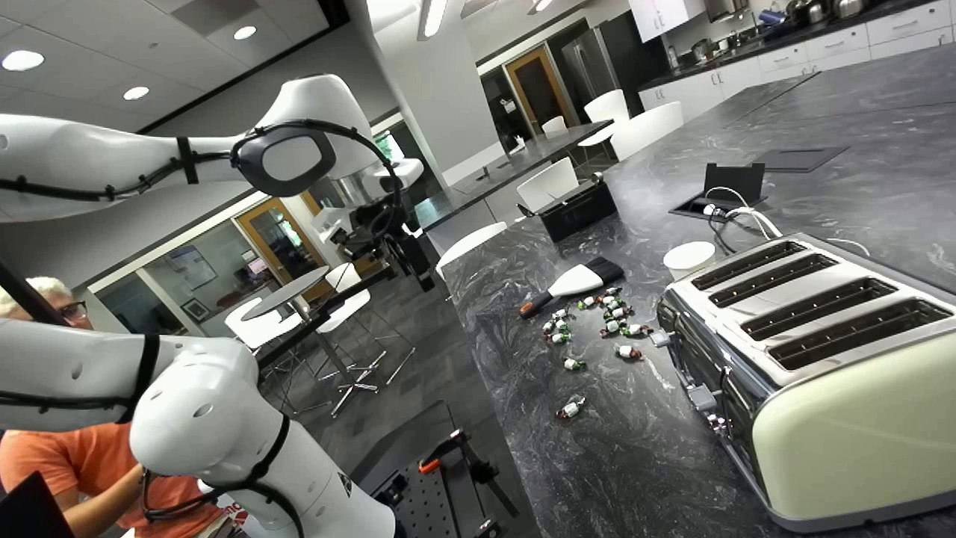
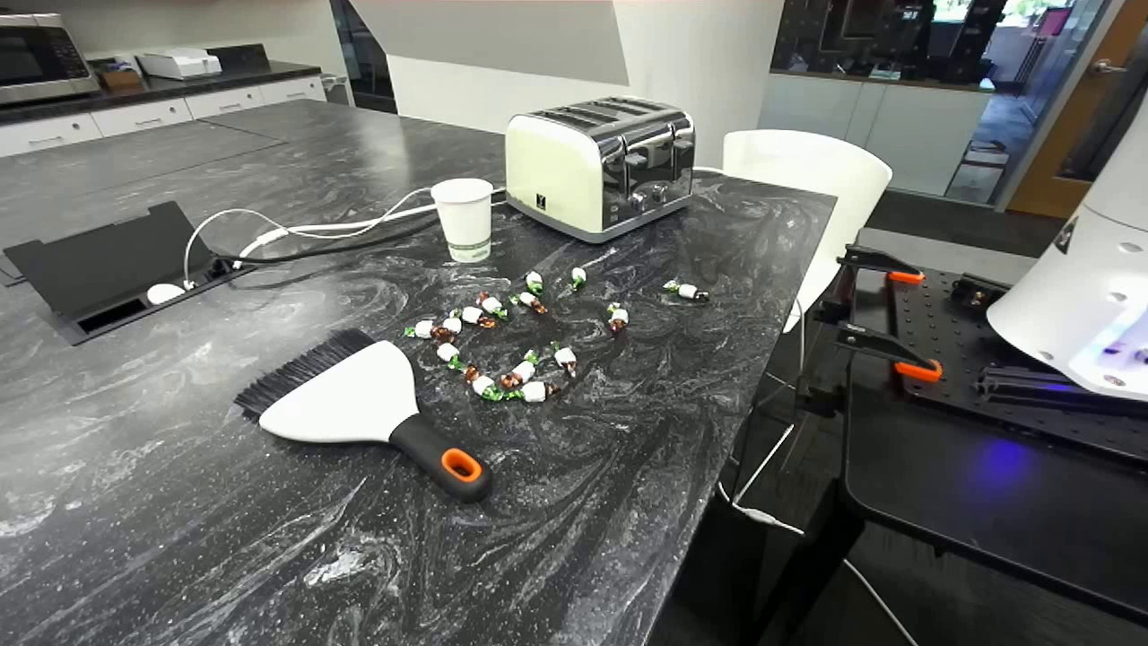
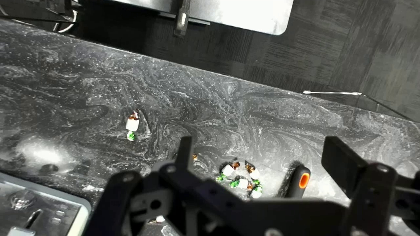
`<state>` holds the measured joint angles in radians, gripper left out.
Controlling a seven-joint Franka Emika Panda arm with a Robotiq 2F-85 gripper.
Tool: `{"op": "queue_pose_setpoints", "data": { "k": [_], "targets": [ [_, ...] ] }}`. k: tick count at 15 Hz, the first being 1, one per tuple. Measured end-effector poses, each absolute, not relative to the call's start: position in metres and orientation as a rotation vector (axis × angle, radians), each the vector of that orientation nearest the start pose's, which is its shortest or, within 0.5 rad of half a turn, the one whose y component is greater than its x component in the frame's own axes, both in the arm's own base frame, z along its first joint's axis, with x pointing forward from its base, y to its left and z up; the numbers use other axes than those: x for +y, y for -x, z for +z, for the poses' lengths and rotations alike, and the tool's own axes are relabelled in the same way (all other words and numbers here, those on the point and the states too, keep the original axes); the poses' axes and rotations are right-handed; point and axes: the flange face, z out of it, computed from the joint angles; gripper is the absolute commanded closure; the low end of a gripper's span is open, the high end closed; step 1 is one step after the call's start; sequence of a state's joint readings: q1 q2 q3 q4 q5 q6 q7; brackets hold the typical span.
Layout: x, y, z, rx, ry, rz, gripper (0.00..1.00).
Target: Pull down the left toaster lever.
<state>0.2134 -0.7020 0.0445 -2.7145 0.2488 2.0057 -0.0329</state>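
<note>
The cream-white toaster (image 1: 859,433) stands on the dark counter, with its chrome panel facing the robot side; it also shows in an exterior view (image 2: 558,175). The left lever (image 1: 660,339), on the cup side, sits high in its slot, also in an exterior view (image 2: 636,161). The right lever (image 1: 700,397) is beside it. In the wrist view a toaster corner (image 3: 77,218) and the left lever (image 3: 21,231) show at bottom left, cut by the frame edge. My gripper (image 1: 416,260) hangs apart from the toaster. In the wrist view my gripper (image 3: 257,147) is open and empty.
A brush (image 2: 350,395) and several wrapped candies (image 2: 534,392) lie on the counter. A paper cup (image 2: 466,215) stands beside the toaster. An open outlet box (image 1: 734,181) with cords is behind it. A black box (image 1: 579,213) stands near the counter edge.
</note>
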Motion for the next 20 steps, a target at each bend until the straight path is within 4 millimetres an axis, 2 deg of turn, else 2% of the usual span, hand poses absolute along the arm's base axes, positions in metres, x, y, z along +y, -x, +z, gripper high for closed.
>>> {"op": "queue_pose_setpoints", "data": {
  "k": [2,5,6,7,9,15,17,20],
  "targets": [
    [0.076,-0.330,0.429,-0.178,2.978,-0.031,0.00],
    [0.030,-0.359,0.418,-0.023,3.048,-0.118,0.00],
    [0.015,-0.370,0.413,0.019,3.066,-0.140,0.25],
    [0.001,-0.380,0.407,0.054,3.081,-0.158,0.28],
    [-0.019,-0.401,0.394,0.098,3.108,-0.186,0.44],
    [-0.049,-0.453,0.345,0.251,3.131,-0.250,0.90],
    [-0.058,-0.465,0.329,0.337,3.148,-0.272,0.99],
    [-0.066,-0.478,0.309,0.441,3.174,-0.287,1.00]
  ]
}}
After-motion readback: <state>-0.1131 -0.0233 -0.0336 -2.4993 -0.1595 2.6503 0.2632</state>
